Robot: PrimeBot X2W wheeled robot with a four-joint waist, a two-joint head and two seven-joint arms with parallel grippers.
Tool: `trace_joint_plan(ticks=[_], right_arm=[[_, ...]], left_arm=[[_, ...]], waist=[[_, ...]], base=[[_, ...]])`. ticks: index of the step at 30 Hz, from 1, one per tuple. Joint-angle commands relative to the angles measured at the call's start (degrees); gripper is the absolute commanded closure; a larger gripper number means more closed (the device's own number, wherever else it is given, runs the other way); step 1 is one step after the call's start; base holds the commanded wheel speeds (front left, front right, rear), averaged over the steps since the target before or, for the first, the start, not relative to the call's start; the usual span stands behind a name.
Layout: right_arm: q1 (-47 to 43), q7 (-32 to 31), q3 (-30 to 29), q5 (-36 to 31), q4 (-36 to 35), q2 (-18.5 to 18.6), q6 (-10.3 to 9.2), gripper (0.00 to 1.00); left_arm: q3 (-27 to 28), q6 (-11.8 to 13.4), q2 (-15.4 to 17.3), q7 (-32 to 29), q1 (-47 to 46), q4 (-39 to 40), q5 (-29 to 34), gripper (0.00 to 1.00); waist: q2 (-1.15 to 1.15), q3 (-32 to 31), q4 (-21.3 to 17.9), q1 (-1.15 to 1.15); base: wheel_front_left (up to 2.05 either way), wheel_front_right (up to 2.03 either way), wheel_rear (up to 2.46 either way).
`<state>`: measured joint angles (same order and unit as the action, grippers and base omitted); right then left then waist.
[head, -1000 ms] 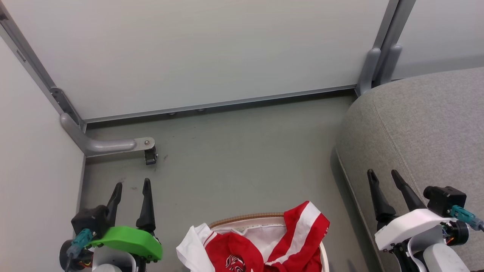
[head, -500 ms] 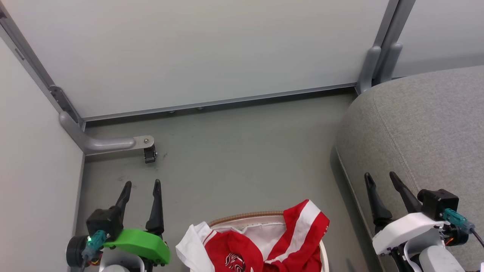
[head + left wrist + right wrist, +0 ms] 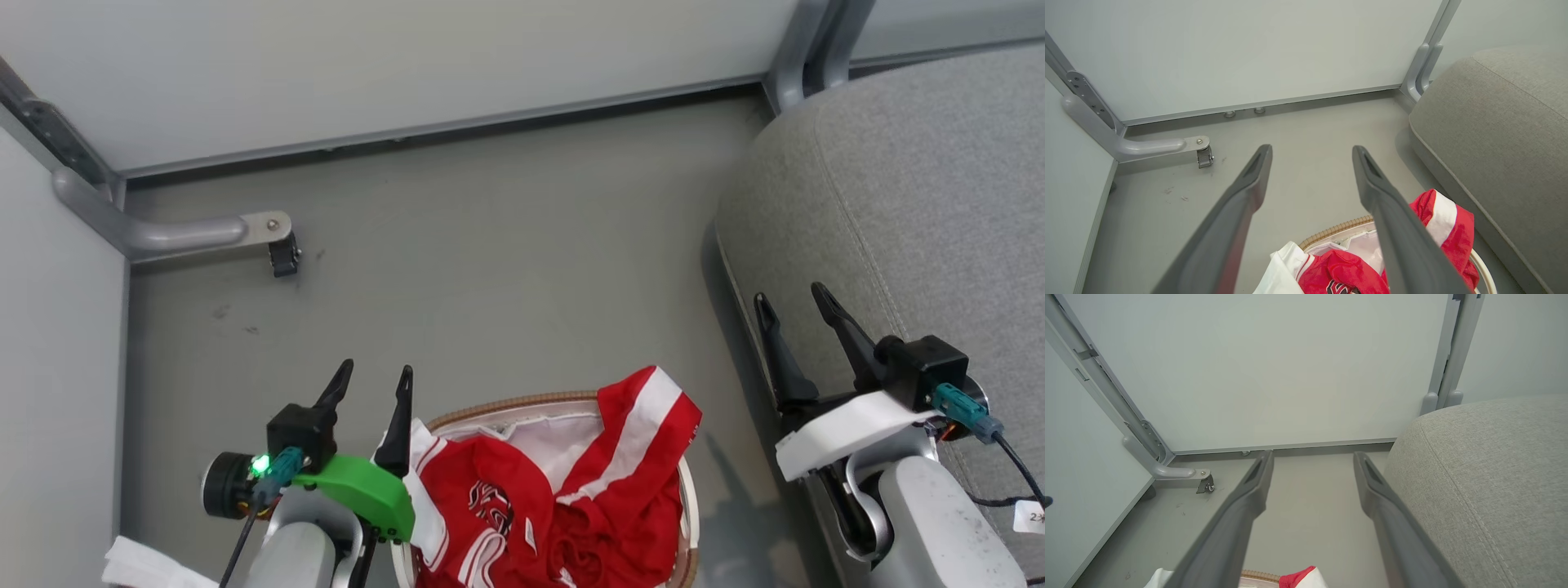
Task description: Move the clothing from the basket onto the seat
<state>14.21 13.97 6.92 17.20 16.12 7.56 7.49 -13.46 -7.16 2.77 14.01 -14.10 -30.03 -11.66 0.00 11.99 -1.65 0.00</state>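
At 6 o'clock in head view: clothing (image 3: 522,498) heaped in basket (image 3: 506,402), one flap over its 2 o'clock side; seat (image 3: 922,204) at 3 o'clock. Best: swing left gripper (image 3: 376,367) over heap, descend, pinch thick red folds mid-pile. Left gripper apart, empty, at basket's 9 o'clock side, fingers toward 12. Right gripper (image 3: 790,292) apart, empty, by seat edge.

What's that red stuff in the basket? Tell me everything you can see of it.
The clothing is soft red fabric with broad white stripes, white panels and a small printed crest, crumpled in a heap in the basket. One striped piece hangs over the woven rim toward the seat. A white panel spills over the opposite side, beside the open left gripper, which holds nothing. Whether its finger touches the cloth cannot be told.
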Motion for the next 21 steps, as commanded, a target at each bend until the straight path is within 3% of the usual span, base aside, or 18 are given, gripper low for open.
trace_joint_plan(ticks=[1, 6, 11, 21], right_arm=[[1.5, 0.4, 0.4, -1.3, -0.4, 0.2, -0.01, 0.00], [4.4, 0.9, 1.3, -1.6, -0.9, -0.5, -0.01, 0.00], [6.7, 1.3, 2.7, -2.6, -1.3, -0.7, -0.01, 0.00], [9.5, 1.3, 3.5, -1.9, -2.1, -1.5, -0.01, 0.00]], left_arm=[[-1.3, -0.2, 0.2, 0.4, -2.3, -1.4, -0.1, 0.00], [-7.2, -0.4, 0.2, 0.9, -7.7, -8.7, -1.1, 0.00], [-17.4, -0.4, 0.4, 1.3, -12.8, -16.8, -4.1, 0.00], [-27.3, -0.4, 0.3, 0.0, -21.1, -29.9, -13.2, 0.00]], waist=[[0.00, 6.3, -2.7, 0.00], [0.00, 12.7, -5.0, 0.00], [0.00, 18.8, -7.5, 0.00], [0.00, 28.0, -11.3, 0.00]], base=[[0.00, 0.00, 0.00], [0.00, 0.00, 0.00], [0.00, 0.00, 0.00], [0.00, 0.00, 0.00]])
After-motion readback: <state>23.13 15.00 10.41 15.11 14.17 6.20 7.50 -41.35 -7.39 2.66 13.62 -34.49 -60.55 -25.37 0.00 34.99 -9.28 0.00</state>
